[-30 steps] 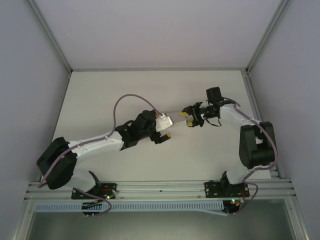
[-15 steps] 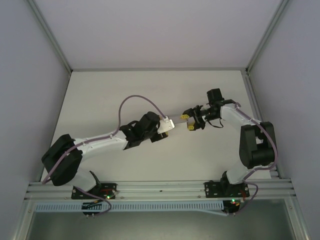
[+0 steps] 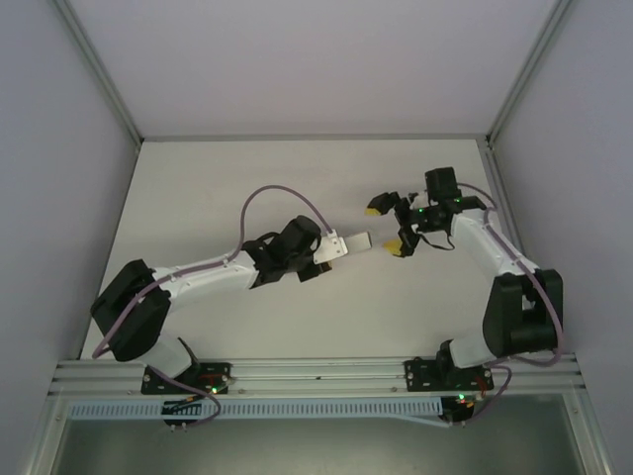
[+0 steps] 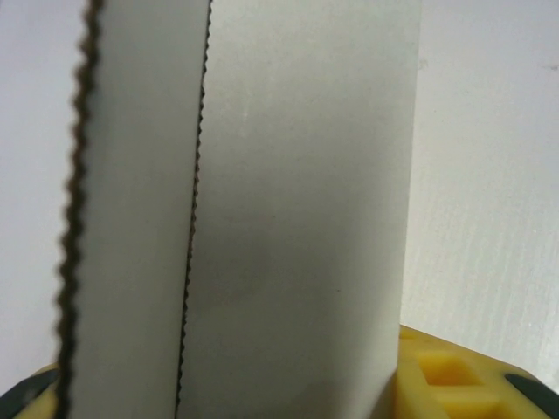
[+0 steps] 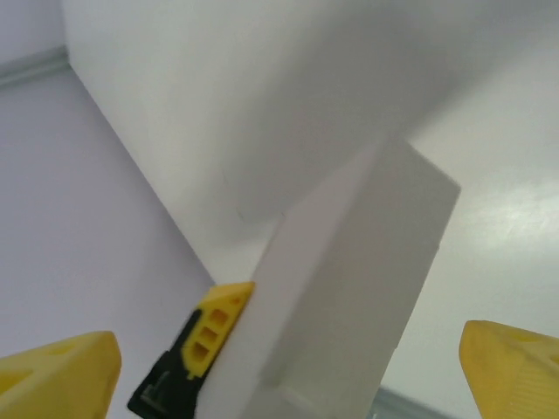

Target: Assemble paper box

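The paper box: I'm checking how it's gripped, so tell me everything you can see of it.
The paper box is thin, plain pale card: creased flat panels, one edge serrated. The left gripper clamps one end, over the middle of the table; the free end points toward the open right gripper, apart from it.

Thin pale white card box, plain and unmarked, folded into a narrow slab with one panel edge serrated. It's pinched at one end in the left claw, jutting out over the middle of the bench.

The left hand grips the paper box; right hand agape.
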